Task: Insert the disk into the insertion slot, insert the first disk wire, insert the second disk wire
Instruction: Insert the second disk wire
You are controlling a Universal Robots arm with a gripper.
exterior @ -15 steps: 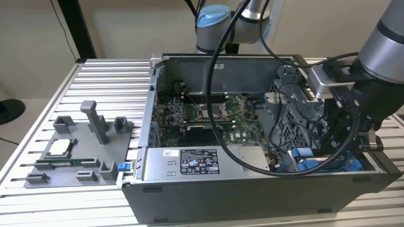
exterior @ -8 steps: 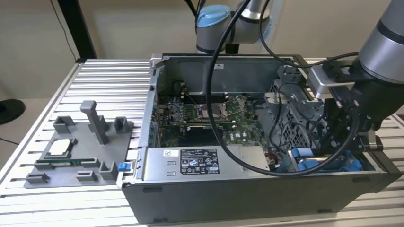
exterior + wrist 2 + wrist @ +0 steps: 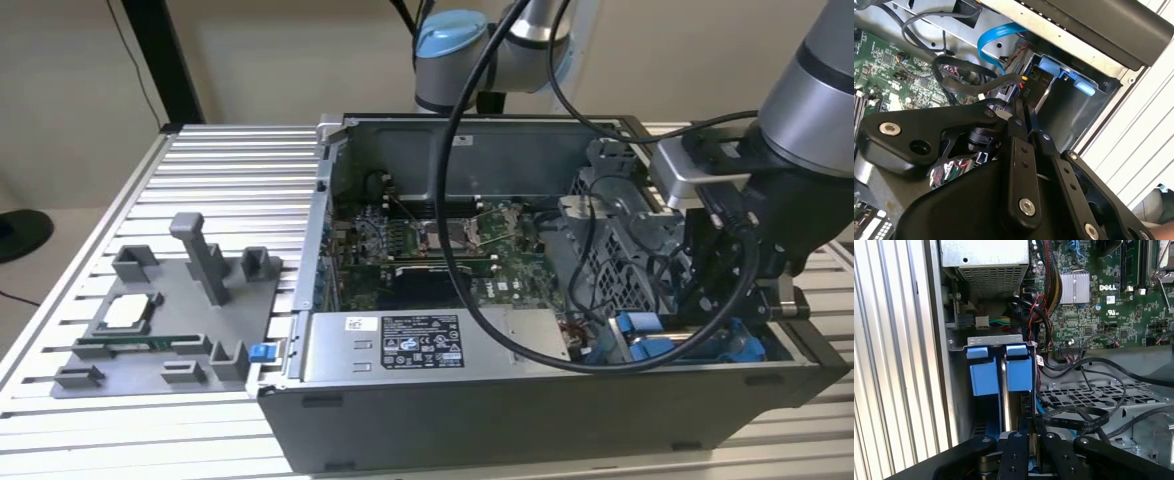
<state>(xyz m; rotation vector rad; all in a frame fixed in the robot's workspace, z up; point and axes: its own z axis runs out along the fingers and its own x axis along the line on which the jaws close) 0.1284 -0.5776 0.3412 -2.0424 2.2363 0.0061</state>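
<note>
The disk stands in the insertion slot point(image 3: 989, 341) at the case's corner on the exterior view's right. Its two blue end tabs point(image 3: 1019, 371) show at the slot mouth, with its silver edge point(image 3: 1005, 405) between them. In the second wrist view the same tabs point(image 3: 1064, 72) sit inside the grey bay point(image 3: 1074, 110). My gripper point(image 3: 1023, 111) reaches down into this corner point(image 3: 727, 300), its black fingers point(image 3: 1019, 150) closed together on a black disk wire connector point(image 3: 1015, 92) with thin coloured leads, just beside the disk's end. A flat black wire point(image 3: 1074, 416) lies by my gripper point(image 3: 1031, 432).
A light blue flat cable point(image 3: 996, 42) loops above the bay. The grey labelled power supply point(image 3: 414, 345), the green motherboard point(image 3: 441, 250) and a perforated metal cage point(image 3: 627, 250) crowd the case. A grey fixture tray point(image 3: 160, 320) lies on the slatted table at the exterior view's left.
</note>
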